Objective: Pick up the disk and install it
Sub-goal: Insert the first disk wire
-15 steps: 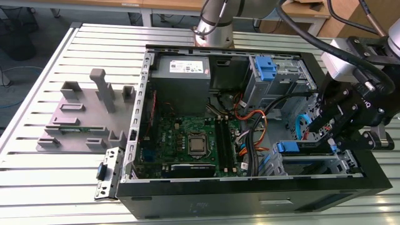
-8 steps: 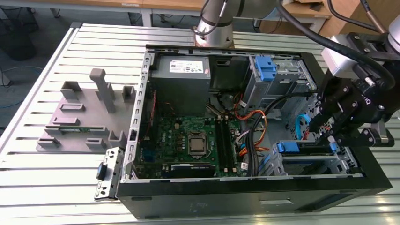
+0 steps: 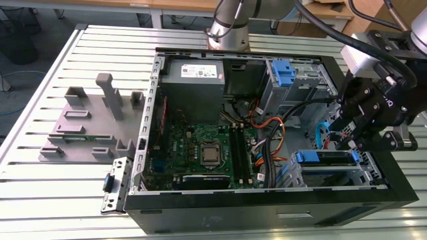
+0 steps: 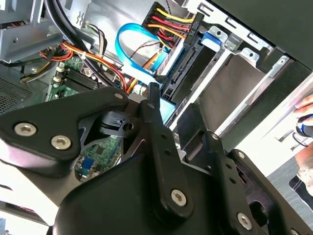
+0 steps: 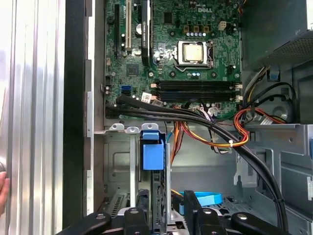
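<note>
Blue-framed, one disk (image 3: 325, 158) sits in its bay, one claw (image 3: 355, 142) above (grip state unclear).

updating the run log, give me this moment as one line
gripper: down at drive bay, next to disk, contact unclear | disk: lying in bay, blue bracket showing | computer case: side open

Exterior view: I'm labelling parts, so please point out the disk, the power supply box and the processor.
disk (image 3: 325, 157): exterior view, on its blue bracket.
power supply box (image 3: 193, 71): exterior view, on its white sticker.
processor (image 3: 209, 154): exterior view, on its metal lid.
</note>
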Motion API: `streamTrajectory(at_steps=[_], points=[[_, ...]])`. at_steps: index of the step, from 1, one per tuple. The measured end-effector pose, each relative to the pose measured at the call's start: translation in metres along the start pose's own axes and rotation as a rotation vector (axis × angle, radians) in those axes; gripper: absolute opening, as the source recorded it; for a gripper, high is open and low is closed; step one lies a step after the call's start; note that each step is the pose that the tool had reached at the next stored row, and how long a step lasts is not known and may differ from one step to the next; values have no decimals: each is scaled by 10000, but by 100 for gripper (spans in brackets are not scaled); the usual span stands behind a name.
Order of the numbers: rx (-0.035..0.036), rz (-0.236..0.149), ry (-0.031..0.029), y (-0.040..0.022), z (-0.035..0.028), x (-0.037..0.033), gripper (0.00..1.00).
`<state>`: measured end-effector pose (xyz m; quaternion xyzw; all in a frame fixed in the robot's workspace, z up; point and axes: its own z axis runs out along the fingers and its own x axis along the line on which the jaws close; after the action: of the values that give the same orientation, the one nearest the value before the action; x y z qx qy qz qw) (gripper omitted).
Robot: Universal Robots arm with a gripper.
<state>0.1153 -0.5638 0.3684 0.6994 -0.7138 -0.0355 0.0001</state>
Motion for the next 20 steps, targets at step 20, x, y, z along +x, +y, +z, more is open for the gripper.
streamTrajectory(at_steps=[20], points=[[0, 0, 2, -69, 180, -46, 42]])
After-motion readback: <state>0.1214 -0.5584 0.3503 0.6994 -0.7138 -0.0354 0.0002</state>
